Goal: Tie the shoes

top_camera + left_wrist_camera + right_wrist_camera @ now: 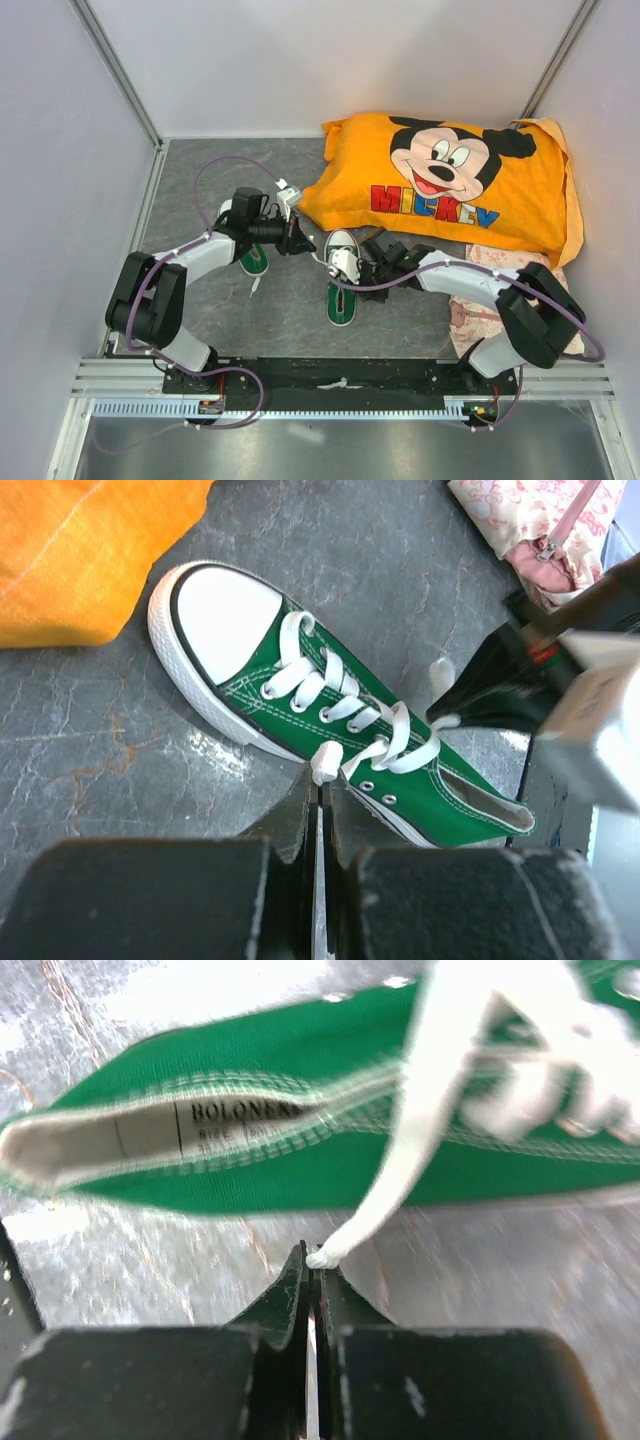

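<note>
Two green shoes lie on the grey table. The middle shoe (pixel 342 262) (pixel 300 695) (pixel 300 1150) points its white toe cap away from the arm bases. The other shoe (pixel 254 262) is mostly hidden under the left arm. My left gripper (pixel 303 240) (pixel 322 782) is shut on one white lace end (pixel 327 763) of the middle shoe, at its left side. My right gripper (pixel 368 262) (pixel 318 1266) is shut on the other lace end (pixel 325 1256) at the shoe's right side, and that lace (pixel 405 1170) runs up across the shoe.
An orange Mickey Mouse cloth (pixel 440 185) (pixel 80 550) covers the back right of the table. A pink floral pouch (pixel 470 310) (pixel 540 530) lies at the right, under the right arm. White walls enclose the table on three sides.
</note>
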You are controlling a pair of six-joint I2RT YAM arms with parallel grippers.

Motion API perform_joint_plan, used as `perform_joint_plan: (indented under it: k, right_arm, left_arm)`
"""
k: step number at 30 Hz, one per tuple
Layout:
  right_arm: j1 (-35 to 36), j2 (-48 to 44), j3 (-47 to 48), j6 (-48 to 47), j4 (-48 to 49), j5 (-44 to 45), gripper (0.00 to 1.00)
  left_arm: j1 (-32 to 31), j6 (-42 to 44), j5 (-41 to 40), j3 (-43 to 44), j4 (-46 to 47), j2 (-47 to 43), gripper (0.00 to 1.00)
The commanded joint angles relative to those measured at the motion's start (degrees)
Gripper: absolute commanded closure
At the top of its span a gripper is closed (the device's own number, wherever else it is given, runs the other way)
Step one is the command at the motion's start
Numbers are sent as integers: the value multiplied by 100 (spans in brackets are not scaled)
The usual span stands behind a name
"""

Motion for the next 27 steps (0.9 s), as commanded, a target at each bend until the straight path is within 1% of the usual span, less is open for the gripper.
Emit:
perform_joint_plan:
  k: [1, 3, 7, 10, 12, 15, 22, 27]
  right_arm:
    - [-261, -814, -7, -10, -586, 181, 100]
    - [-454, -1166, -68, -55, -781, 225, 100]
    - [-753, -1686, -104, -99, -1290, 331, 100]
    - [-894, -1976, -60, -29, -1458, 524, 100]
    - [-965, -2099, -42, -20, -1520, 647, 100]
    - [-1026, -2143, -103, -46, -1643, 779, 100]
    - [-1035, -2030, -350, -72, -1731, 911, 100]
    - [-1044, -1810, -446, -125, -1696, 920, 100]
  left_arm:
    - [109, -40, -222, 375, -443, 41, 98]
    - [179, 22, -206, 576, -751, 147, 99]
    - [276, 92, -188, 709, -796, 227, 98]
    - [285, 163, -205, 788, -822, 174, 98]
    - [302, 382, -197, 885, -927, 130, 98]
    - [346, 575, -214, 982, -1050, 69, 98]
    - [566, 1050, -899, 982, -1481, 24, 98]
    - [777, 1296, -1154, 947, -1754, 147, 98]
